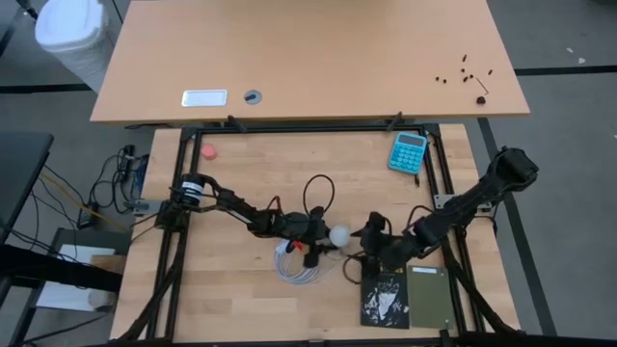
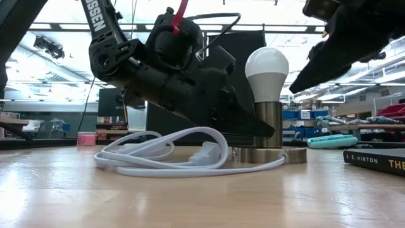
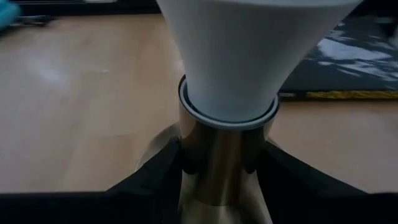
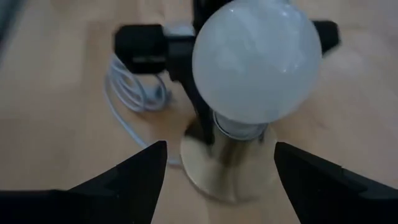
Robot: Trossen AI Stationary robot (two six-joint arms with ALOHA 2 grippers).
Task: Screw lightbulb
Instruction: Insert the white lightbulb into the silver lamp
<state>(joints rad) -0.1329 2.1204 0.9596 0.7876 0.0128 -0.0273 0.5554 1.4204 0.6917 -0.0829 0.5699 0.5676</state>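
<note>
Over on the left, the left tool (image 3: 227,165) is clamped shut around the socket (image 3: 221,168), its two dark fingers (image 3: 155,177) pressed to either side of the silvery stem, pinning it to the tabletop (image 1: 241,280). Just in front of that tool lies the coiled white cable (image 2: 171,155), loose on the wood. Straight above the left tool's grip stands the lightbulb (image 2: 266,66), upright, its neck seated in the socket's collar. How deep the thread has gone is hidden.

Moving right, the right tool (image 4: 217,171) hangs just short of the bulb with its jaws spread wide and nothing between them; the white globe sits ahead of the fingertips, not touching either one. Beyond that arm, a dark book (image 1: 405,297) lies on the tabletop and a blue calculator (image 1: 408,152) sits well off.

My read: this is the screwing step, between turns. Next, the right tool needs to advance, close gently on the globe and twist, while the left holds the socket firm.
</note>
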